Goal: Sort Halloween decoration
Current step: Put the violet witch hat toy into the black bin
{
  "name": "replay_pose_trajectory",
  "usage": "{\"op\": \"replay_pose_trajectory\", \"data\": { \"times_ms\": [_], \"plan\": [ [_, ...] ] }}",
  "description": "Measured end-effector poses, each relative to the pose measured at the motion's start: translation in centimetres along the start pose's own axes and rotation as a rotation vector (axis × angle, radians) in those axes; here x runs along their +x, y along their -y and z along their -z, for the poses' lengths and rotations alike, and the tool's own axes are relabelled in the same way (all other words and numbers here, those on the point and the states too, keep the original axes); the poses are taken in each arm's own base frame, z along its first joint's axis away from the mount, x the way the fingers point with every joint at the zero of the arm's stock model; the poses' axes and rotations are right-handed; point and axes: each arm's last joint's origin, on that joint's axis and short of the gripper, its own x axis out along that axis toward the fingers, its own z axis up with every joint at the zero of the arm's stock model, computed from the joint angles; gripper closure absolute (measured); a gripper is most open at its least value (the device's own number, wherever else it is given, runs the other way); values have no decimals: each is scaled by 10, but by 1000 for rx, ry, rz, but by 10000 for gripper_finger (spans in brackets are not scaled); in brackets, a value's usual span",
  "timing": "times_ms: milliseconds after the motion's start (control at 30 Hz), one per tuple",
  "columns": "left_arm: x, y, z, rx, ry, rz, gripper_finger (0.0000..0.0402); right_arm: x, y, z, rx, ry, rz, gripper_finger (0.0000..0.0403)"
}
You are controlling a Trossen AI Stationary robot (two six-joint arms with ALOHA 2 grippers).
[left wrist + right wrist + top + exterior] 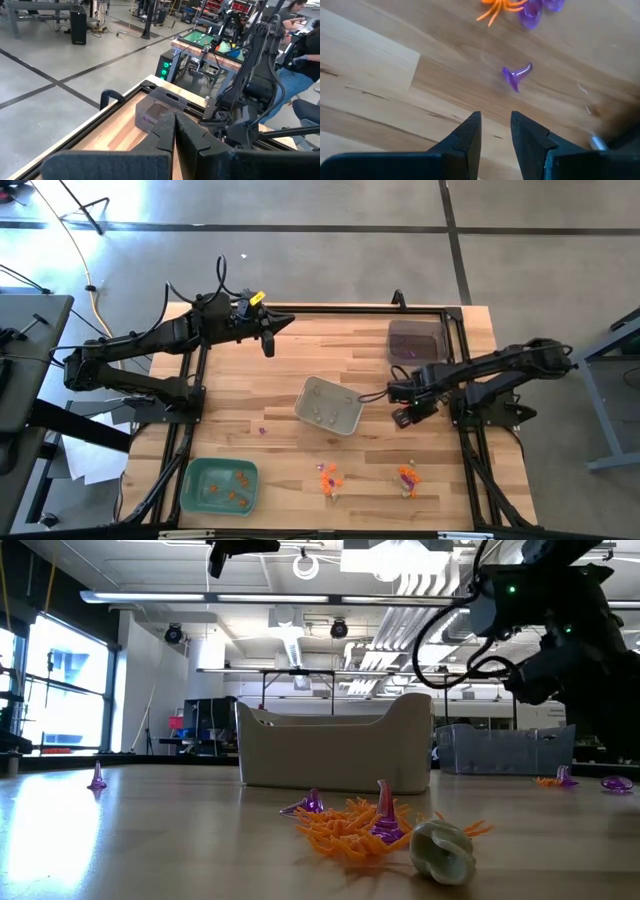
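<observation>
Tiny orange, purple and pale trinkets lie on the wooden table in two small piles (328,478) (407,477), and a lone purple one (263,430) lies apart. In the low view an orange-and-purple pile (355,822) lies beside a pale trinket (443,850). My right gripper (404,418) hovers right of the grey tray (330,405), open by a narrow gap (495,126), above bare wood. A purple trinket (516,76) lies on the table just ahead of its fingers. My left gripper (268,332) waits near the far edge, shut (174,122).
The green tray (220,485) at the near left holds orange pieces. The dark tray (415,340) at the far right holds purple ones, and the grey tray holds pale ones. A black frame (455,360) borders the table. Bare wood shows between the trays.
</observation>
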Motion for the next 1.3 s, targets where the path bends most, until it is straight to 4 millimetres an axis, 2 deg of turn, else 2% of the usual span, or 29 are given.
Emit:
{"op": "replay_pose_trajectory", "data": {
  "times_ms": [433,1033,1300],
  "plan": [
    [0,0,0,0,0,0,402,25,11,-2,25,58,-2,304],
    [0,0,0,-10,0,0,401,25,9,-2,46,52,-24,304],
    [0,0,0,-18,0,1,402,8,1,-4,22,114,-29,304]
  ]
}}
